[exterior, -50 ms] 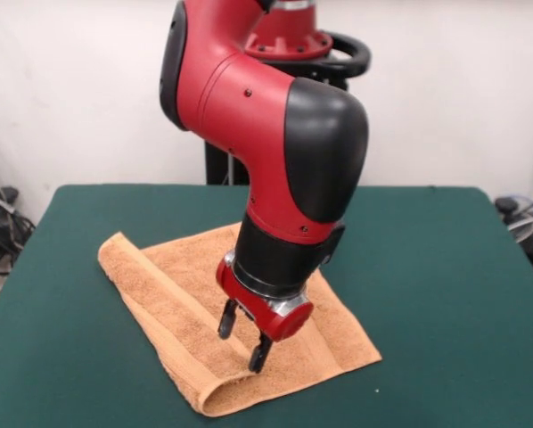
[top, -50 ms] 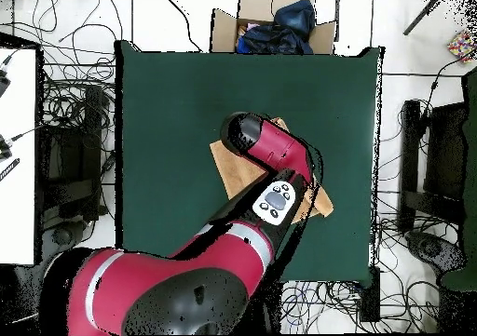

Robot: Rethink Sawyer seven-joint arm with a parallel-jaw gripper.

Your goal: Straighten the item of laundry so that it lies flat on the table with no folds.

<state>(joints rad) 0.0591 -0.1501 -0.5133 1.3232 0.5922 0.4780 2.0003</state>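
The claw [exterior, -50 ms: 241,337] is hanging tilted over the near part of the towel [exterior, -50 ms: 186,294], with its two black fingers [exterior, -50 ms: 225,319] spread apart and nothing showing between them. The lower fingertip is sitting at or just above the terry surface beside the rolled fold; whether it is touching the cloth cannot be told. The other finger is standing clear above the fabric.

The towel is lying on the table [exterior, -50 ms: 445,294] directly beneath the claw and the wrist. Its left edge, as the front view shows it, is doubled over into a long fold [exterior, -50 ms: 151,294] that is running from the far left corner down to the near corner, where the cloth is curling into a loop. The remainder of the towel is lying flat, with a smoother woven band showing near its right edge.

The red and black arm [exterior, -50 ms: 266,116] is reaching down over the middle of the table and is covering the far part of the towel.

In the overhead view the arm is hiding most of the towel [top, -50 ms: 224,160]; only tan corners are showing on either side of it. The table [top, -50 ms: 168,118] is extending well beyond the towel on every side
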